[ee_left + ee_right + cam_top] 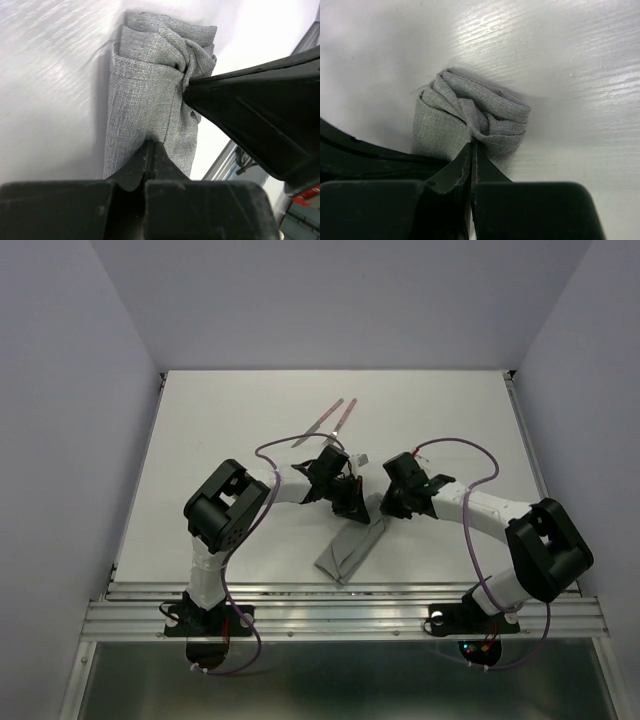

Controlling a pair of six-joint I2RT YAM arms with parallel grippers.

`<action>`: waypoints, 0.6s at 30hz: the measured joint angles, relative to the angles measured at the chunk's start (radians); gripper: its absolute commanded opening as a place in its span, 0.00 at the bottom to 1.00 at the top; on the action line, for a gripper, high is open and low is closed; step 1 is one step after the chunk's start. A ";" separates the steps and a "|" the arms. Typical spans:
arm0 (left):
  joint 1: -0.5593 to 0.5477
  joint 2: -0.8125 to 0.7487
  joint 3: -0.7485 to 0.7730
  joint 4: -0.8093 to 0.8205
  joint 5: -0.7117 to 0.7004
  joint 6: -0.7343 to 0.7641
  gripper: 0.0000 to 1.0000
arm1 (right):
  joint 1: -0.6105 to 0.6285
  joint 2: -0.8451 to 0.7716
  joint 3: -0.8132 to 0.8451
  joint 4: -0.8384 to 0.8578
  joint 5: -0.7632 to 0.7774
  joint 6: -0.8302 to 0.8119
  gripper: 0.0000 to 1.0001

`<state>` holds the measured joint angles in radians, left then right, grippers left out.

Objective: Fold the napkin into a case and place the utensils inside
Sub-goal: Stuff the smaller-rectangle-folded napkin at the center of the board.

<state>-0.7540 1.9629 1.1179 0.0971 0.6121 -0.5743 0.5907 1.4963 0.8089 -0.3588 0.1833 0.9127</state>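
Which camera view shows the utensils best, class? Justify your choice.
The top external view: the utensils lie side by side, uncovered, on the table, small but whole. The left wrist and right wrist views show nothing of them, only the grey napkin and table.

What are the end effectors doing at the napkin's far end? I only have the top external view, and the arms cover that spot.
Observer: In the left wrist view, the left end effector is shut, pinching one edge of the folded napkin.
Operator: And the right one?
Observer: In the right wrist view, the right end effector is shut too, gripping the napkin's end, where the layers bunch into creases.
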 measured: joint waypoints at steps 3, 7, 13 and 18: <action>-0.001 0.017 0.001 0.010 0.013 -0.001 0.00 | 0.000 -0.023 0.000 -0.002 -0.001 -0.005 0.05; -0.001 0.018 0.001 0.012 0.016 0.002 0.00 | 0.000 -0.060 0.000 -0.012 0.003 -0.015 0.11; -0.001 0.019 0.001 0.017 0.020 0.008 0.00 | 0.000 -0.053 0.021 -0.046 0.032 -0.030 0.10; -0.002 0.019 0.001 0.018 0.021 0.011 0.00 | 0.000 -0.018 0.034 -0.051 0.042 -0.037 0.01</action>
<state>-0.7555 1.9816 1.1191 0.1146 0.6327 -0.5632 0.5907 1.4780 0.8429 -0.4099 0.2249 0.8753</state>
